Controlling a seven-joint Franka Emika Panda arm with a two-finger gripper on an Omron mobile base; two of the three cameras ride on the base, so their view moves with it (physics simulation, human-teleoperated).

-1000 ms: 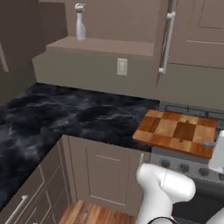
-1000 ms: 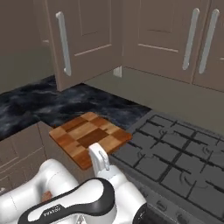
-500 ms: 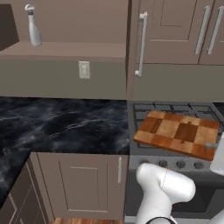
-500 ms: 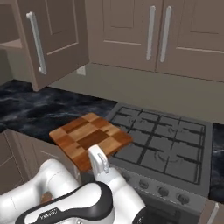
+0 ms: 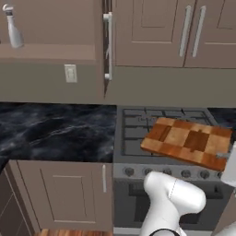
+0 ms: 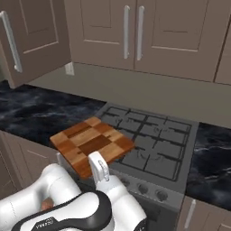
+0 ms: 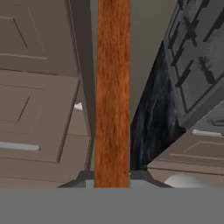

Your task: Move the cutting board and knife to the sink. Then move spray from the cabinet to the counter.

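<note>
One cutting board hangs tilted over the stove at the right of the left base view, clamped edge-on in my pincer, running up the middle of the hand view. Spray stands on the cabinet shelf, upper left, above the counter

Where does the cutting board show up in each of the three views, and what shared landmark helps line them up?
Left base view: cutting board at right of centre, over the stove.
Right base view: lower left of centre, over the stove's front left corner.
Hand view: edge-on, a vertical wooden strip up the middle.
Shared landmark: the stove's grates.
</note>
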